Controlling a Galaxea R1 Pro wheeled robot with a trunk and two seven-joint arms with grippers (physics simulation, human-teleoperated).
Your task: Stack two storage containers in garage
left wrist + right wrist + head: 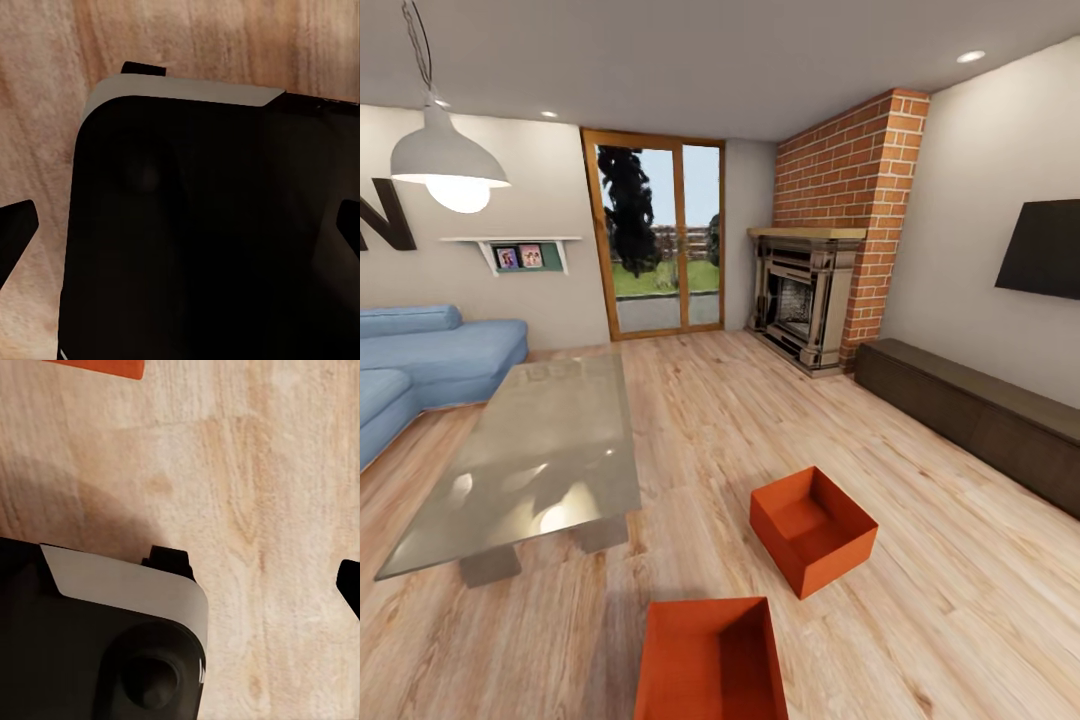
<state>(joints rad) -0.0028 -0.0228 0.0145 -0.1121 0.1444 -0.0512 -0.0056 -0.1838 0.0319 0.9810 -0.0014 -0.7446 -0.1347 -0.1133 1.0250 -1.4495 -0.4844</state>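
In the head view, the living room is seen in part. 2 orange-red storage containers lie on the light wood plank floor [690, 420] in the lower middle of the frame. The nearer container [710, 660] sits at the bottom edge and is cut off by it; the farther container [813, 530] lies up and to the right of it, turned at an angle, well apart from the first. Both are open-topped, rectangular and empty, with flat matte walls. To their left, a glass-topped table [540, 450] with a pale reflective surface is seen, and a blue sofa [430, 360] at the left edge. Glazed wooden patio doors [655, 235] stand at the upper middle, a red brick fireplace [830, 260] at the upper right, a long dark low cabinet [970, 410] along the right wall, a black screen [1045, 250] above it, and a white pendant lamp [448, 165] at the upper left.

In the left wrist view, a black rounded robot body part with a pale grey edge [187, 90] is shown over plank flooring; dark finger tips [15, 232] appear at the left and right edges, set wide apart.

In the right wrist view, a similar black part with a grey band [120, 585] is seen over the planks, and a sliver of an orange-red container [105, 366] at the top edge. 1 dark finger tip [349, 581] shows at the right edge; whether that gripper is wide or narrow cannot be told.
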